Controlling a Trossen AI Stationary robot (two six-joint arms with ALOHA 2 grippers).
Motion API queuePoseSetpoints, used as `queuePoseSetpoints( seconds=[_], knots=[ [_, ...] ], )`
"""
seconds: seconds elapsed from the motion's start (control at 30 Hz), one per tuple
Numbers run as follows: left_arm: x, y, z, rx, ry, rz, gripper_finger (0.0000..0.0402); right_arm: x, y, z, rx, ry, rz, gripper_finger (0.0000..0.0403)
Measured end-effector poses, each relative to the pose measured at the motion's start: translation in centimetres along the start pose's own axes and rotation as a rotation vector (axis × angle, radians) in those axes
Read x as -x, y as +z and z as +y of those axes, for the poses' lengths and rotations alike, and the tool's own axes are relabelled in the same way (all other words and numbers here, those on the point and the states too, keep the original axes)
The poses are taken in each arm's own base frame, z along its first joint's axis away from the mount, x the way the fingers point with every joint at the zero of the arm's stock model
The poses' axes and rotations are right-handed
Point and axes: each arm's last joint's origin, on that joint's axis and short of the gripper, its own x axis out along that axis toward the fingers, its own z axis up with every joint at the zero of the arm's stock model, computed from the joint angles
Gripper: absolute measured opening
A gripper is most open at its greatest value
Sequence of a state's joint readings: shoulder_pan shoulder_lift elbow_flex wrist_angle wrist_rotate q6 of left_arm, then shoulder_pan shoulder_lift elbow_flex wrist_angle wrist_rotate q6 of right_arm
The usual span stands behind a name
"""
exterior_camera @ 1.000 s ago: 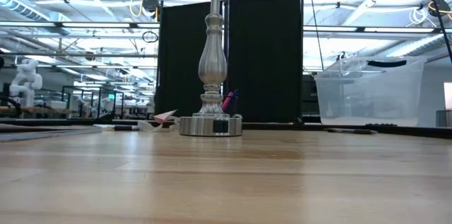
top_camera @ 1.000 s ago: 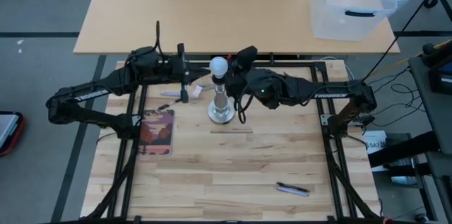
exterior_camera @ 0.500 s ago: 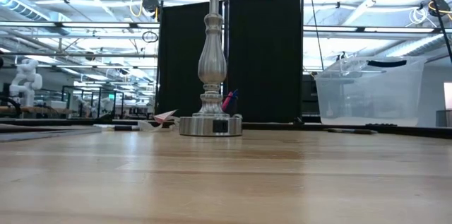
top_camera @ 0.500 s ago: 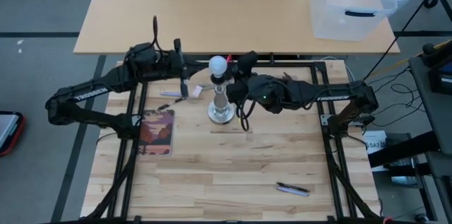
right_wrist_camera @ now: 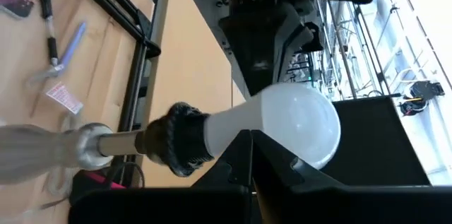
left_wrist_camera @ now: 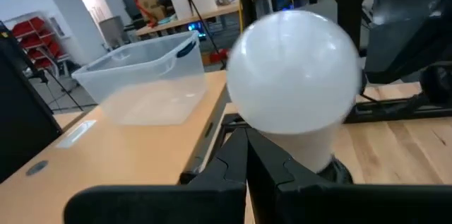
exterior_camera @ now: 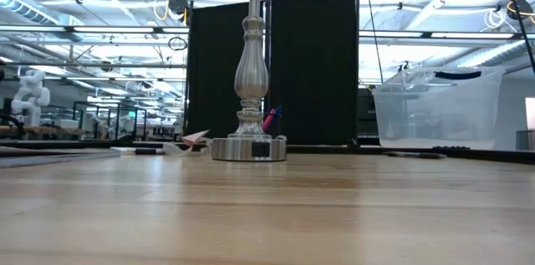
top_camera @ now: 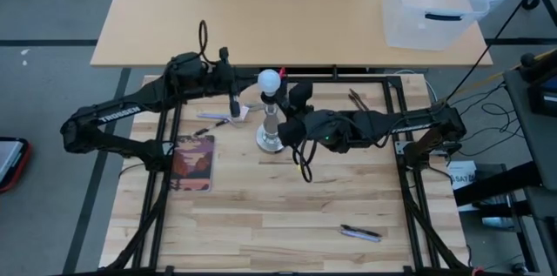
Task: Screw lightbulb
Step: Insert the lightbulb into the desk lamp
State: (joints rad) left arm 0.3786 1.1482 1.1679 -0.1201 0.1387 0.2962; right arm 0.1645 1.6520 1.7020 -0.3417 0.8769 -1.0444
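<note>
The frosted white lightbulb (top_camera: 271, 79) sits upright in the black socket (right_wrist_camera: 180, 139) on top of the silvery stand (exterior_camera: 250, 73). The stand rests on its round disc foot (top_camera: 272, 141) at the middle far part of the table. My left gripper (top_camera: 245, 87) is shut at bulb height, just left of the bulb (left_wrist_camera: 293, 75). My right gripper (top_camera: 285, 95) is shut at bulb height, just right of the bulb (right_wrist_camera: 286, 121). In the low view the bulb is above the picture's edge. My left gripper's shut fingertips (left_wrist_camera: 240, 155) stand level before the bulb's neck (left_wrist_camera: 311, 150), coming from the table's left; I cannot tell whether they touch it. My right gripper's shut fingertips (right_wrist_camera: 244, 155) stand level before the bulb's neck (right_wrist_camera: 226, 128), coming from the table's right; I cannot tell whether they touch it.
A booklet (top_camera: 193, 161) lies left of the stand, and small items and a paper slip (top_camera: 228, 115) lie beside it. A pen (top_camera: 359, 233) lies near the front right. A clear plastic bin (top_camera: 435, 2) stands on the far table.
My left gripper has gone a little toward the table's far edge. My right gripper has gone toward the table's near edge and now stands beside the bulb's neck. The bulb and the stand have stayed in place.
</note>
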Motion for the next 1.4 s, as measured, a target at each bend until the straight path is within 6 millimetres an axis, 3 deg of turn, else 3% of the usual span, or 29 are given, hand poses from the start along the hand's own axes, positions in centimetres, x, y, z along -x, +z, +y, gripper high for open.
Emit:
queuePoseSetpoints(
  seconds=[0.33, 0.57, 0.83, 1.4],
  knots=[
    [3.1, 2.0, -0.7, -0.015, -0.103, -0.12, 0.0, -0.9, -1.4, 0.7, -0.026, 0.057, 0.094, 0.0],
    [1.9, 1.8, -2.2, -0.017, -0.197, -0.107, 0.0, -3.2, -3.1, -0.9, -0.031, -0.01, 0.146, 0.0],
    [0.1, 0.8, -2.0, -0.011, -0.192, -0.071, 0.0, -4.2, -3.9, -1.8, -0.002, -0.043, 0.16, 0.0],
    [0.1, -0.1, -0.9, -0.004, -0.151, -0.003, 0.0, -2.0, -1.5, -0.7, 0.023, -0.014, 0.056, 0.0]
  ],
)
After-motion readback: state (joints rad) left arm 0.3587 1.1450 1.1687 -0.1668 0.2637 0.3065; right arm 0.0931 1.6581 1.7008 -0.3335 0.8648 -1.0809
